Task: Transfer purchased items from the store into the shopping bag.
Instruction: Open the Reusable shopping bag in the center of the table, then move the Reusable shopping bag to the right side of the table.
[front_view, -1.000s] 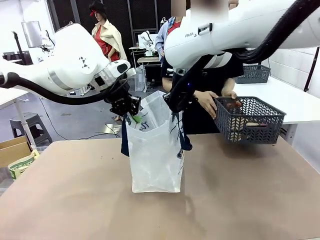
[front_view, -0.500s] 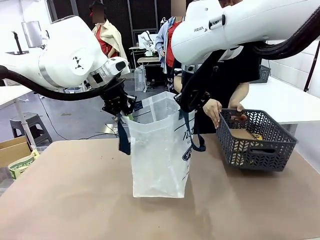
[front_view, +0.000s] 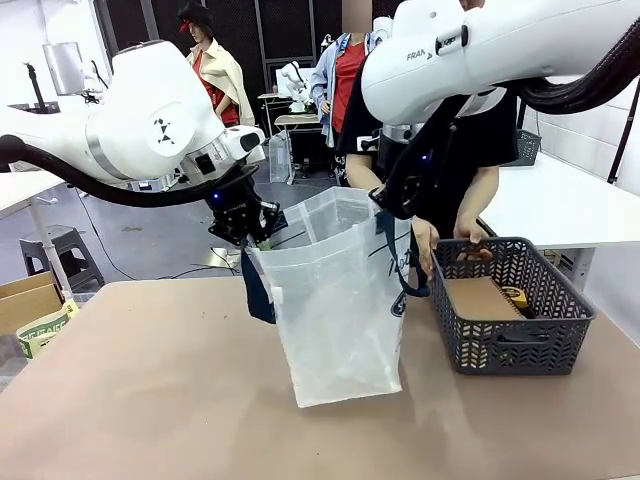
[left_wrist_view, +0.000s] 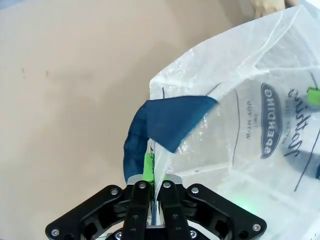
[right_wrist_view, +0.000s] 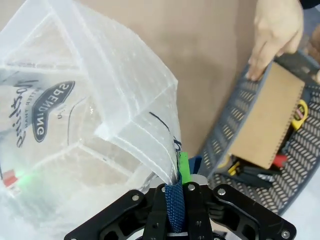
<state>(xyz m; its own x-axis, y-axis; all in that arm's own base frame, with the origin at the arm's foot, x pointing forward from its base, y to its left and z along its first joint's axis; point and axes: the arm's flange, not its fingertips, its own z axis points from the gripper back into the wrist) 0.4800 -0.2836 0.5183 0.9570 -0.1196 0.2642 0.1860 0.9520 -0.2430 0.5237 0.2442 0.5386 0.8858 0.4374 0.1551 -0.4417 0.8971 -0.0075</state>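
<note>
The shopping bag (front_view: 340, 310), translucent with navy handles, stands open at the table's middle. My left gripper (front_view: 256, 236) is shut on its left rim beside a navy handle (left_wrist_view: 165, 122). My right gripper (front_view: 396, 206) is shut on the right rim and strap (right_wrist_view: 174, 197). Between them the mouth is held wide; the bag (left_wrist_view: 250, 125) looks empty inside. The purchased items lie in a dark grey lattice basket (front_view: 510, 345) to the right of the bag: a brown spiral notebook and a small yellow piece (front_view: 516, 295). In the right wrist view the notebook (right_wrist_view: 267, 122) and yellow piece (right_wrist_view: 299, 110) show too.
A person stands at the far side with both hands (front_view: 425, 240) on the basket's far rim; one hand (right_wrist_view: 275, 35) touches the basket's edge. A cardboard box (front_view: 30, 305) sits off the table's left edge. Bare tabletop (front_view: 150, 400) lies in front of and left of the bag.
The person has brought the basket down onto the table at the right. Both grippers have pulled the bag's mouth wider, and the bag has shifted a little to the right.
</note>
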